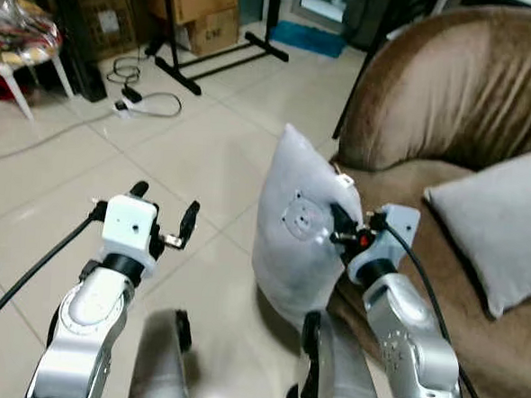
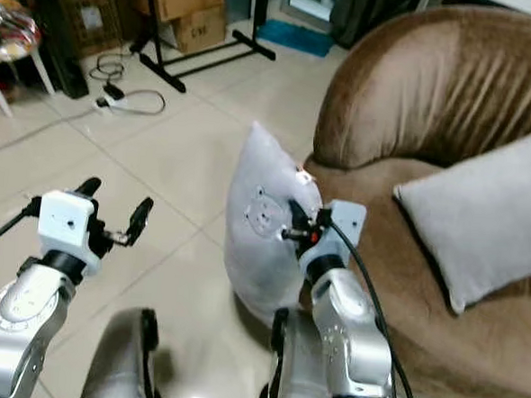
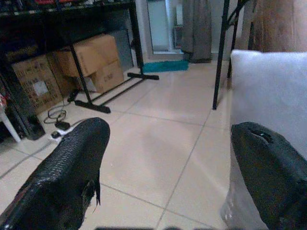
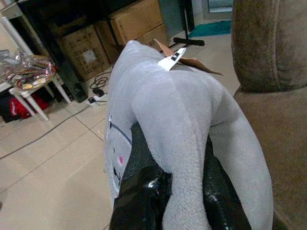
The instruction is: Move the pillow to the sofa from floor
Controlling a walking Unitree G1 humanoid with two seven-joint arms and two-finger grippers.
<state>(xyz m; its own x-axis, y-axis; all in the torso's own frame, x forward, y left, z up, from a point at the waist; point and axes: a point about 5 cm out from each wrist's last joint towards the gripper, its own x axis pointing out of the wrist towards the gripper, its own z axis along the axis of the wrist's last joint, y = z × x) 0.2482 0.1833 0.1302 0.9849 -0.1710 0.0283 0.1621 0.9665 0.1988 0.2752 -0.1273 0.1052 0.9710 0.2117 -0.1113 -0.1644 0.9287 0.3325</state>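
Beside sofa: one pillow; on sofa: another.

Nothing readable imo. Cardboard boxes far left have white labels w/ dark print, way too small and blurry to make out. The grey pillow has a printed round design on its face plus a white tag w/ a dark mark at its top edge, but can't read any letters on either. No brand or numbers legible on the robot arms or anything else on the floor.
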